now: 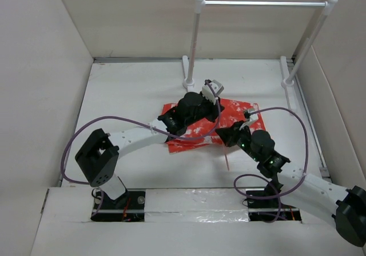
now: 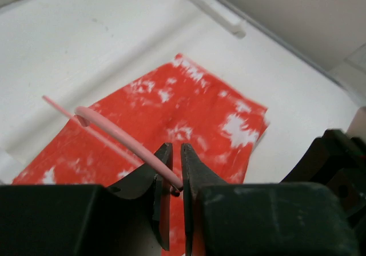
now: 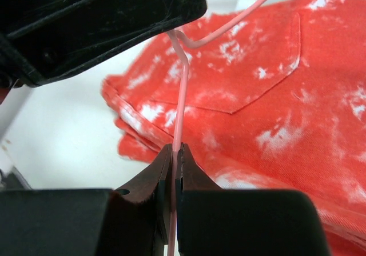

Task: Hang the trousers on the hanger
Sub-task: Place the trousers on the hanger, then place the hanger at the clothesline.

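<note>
The trousers [image 1: 231, 114] lie folded on the table, orange-red with white splotches. They also show in the left wrist view [image 2: 194, 113] and the right wrist view [image 3: 257, 96]. The hanger [image 1: 227, 158] is a thin pink wire held over the trousers by my right gripper as my left lets go. My left gripper [image 1: 214, 90] is over the far edge of the cloth. In the left wrist view my left gripper [image 2: 176, 179] is opening around the hanger [image 2: 114, 131]. My right gripper [image 1: 227, 134] is at the near edge of the cloth. In the right wrist view my right gripper [image 3: 175, 153] is shut on the hanger [image 3: 182, 96].
A white rail [image 1: 263, 3] on two posts stands at the back, its feet on the table behind the trousers. Walls enclose the table on the left, right and back. The left gripper's black body [image 3: 97, 22] fills the top left of the right wrist view.
</note>
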{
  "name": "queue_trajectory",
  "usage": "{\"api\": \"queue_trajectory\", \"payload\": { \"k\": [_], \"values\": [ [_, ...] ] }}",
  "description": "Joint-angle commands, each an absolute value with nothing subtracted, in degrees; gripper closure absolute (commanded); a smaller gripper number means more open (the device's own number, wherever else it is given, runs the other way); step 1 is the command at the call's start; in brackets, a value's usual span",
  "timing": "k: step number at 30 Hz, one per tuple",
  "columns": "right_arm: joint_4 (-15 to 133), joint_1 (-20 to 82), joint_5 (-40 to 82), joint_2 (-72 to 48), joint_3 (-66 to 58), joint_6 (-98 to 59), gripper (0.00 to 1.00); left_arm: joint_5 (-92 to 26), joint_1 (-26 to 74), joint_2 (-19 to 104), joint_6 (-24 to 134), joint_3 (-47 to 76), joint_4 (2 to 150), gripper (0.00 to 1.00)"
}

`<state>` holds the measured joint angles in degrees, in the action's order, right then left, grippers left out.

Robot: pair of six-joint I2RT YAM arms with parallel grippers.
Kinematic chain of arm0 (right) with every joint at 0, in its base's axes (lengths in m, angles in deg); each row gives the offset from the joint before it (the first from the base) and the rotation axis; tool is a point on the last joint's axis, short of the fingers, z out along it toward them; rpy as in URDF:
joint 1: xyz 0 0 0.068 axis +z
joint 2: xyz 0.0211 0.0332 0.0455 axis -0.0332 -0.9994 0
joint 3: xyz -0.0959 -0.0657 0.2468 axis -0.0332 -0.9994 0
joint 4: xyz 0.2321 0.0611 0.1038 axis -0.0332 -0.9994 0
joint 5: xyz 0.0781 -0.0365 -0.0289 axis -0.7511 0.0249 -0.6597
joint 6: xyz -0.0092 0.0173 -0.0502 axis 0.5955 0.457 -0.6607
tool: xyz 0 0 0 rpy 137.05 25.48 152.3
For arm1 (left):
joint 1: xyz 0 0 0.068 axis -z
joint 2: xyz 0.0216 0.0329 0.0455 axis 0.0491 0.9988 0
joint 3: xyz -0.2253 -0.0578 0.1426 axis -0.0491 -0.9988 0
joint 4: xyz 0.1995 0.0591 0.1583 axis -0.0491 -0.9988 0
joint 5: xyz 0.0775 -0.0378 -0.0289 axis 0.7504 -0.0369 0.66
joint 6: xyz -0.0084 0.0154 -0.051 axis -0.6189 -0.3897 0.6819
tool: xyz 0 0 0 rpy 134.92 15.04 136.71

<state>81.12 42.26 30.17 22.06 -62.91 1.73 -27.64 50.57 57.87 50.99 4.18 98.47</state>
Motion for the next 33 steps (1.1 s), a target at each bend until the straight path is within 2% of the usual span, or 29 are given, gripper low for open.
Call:
{"api": "queue_trajectory", "payload": {
  "k": [1, 2, 3, 9, 15, 23, 25, 26, 33],
  "values": [
    [99.1, 44.2, 18.4, 24.7, -62.0, 3.3, 1.0, -31.1, 50.4, 55.3, 53.7, 12.7, 106.8, 0.91],
    [100.3, 44.2, 19.0, 25.0, -61.9, 3.8, 1.0, -30.9, 50.4, 55.3, 53.9, 13.9, 106.5, 0.87],
    [100.9, 44.2, 19.4, 25.4, -61.8, 3.7, 1.0, -30.7, 50.4, 55.0, 54.1, 14.4, 106.6, 0.78],
    [96.8, 44.2, 26.4, 29.2, -56.9, 4.6, 1.0, -30.7, 49.9, 52.9, 54.7, 17.7, 105.3, 0.46],
    [89.5, 44.2, 31.6, 30.3, -51.3, 3.3, 1.0, -30.7, 49.4, 48.4, 53.8, 18.3, 105.2, 0.24],
    [90.4, 43.6, 29.8, 28.3, -50.5, 4.9, 1.0, -28.4, 48.9, 46.9, 51.9, 19.4, 102.1, 0.14],
    [90.7, 42.2, 29.3, 28.5, -50.9, 5.9, 1.0, -28.1, 48.9, 45.9, 51.9, 18.4, 102.5, 0.03],
    [90.7, 42.2, 29.1, 28.4, -50.9, 6.2, 1.0, -28.2, 48.3, 45.5, 51.9, 17.8, 103.1, 0.01],
    [89.0, 36.3, 26.5, 29.9, -48.3, 6.9, 1.0, -26.7, 47.7, 39.4, 50.5, 13.4, 106.0, 0.01]
  ]
}}
